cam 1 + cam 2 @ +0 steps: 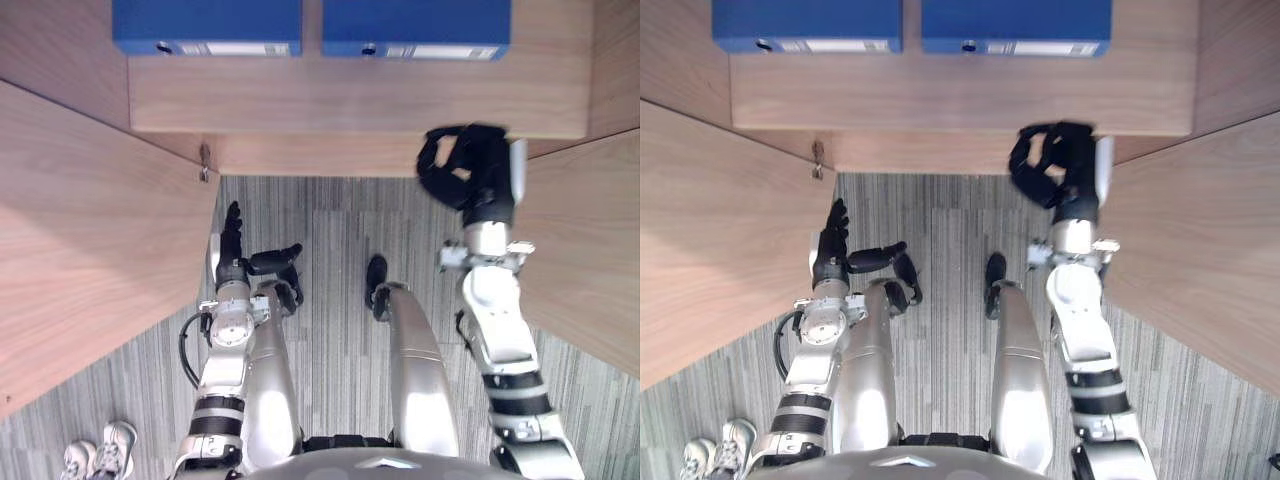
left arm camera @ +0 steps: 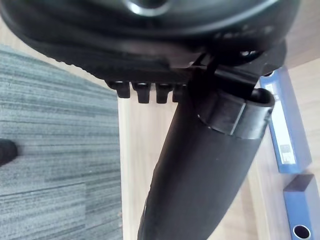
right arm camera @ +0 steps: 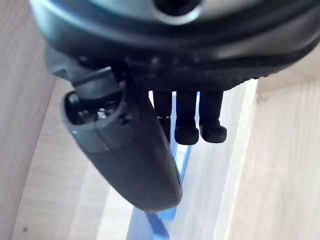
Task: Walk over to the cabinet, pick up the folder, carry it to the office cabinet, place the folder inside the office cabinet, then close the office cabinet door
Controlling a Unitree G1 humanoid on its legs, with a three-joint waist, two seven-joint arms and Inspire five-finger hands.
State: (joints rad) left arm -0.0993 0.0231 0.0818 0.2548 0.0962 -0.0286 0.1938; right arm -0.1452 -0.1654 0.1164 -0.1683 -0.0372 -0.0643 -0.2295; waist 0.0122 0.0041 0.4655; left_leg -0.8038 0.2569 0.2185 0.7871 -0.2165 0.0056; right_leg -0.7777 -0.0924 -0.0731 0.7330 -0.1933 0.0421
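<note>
Two blue folders lie side by side on the wooden cabinet shelf (image 1: 350, 105), the left folder (image 1: 207, 25) and the right folder (image 1: 415, 25). My right hand (image 1: 470, 165) is raised at the shelf's front edge, below the right folder, its fingers curled with nothing in them. In the right wrist view a blue folder (image 3: 150, 225) shows past the right hand's thumb (image 3: 135, 150). My left hand (image 1: 235, 250) hangs low over the carpet beside the left door, fingers straight and thumb spread. Both folders (image 2: 282, 130) also show in the left wrist view.
The cabinet's left door (image 1: 90, 250) and right door (image 1: 590, 250) stand open on either side of me. A small metal fitting (image 1: 204, 165) sits at the left door's corner. Grey striped carpet (image 1: 330, 230) lies between them. A person's white shoes (image 1: 100, 455) stand at the lower left.
</note>
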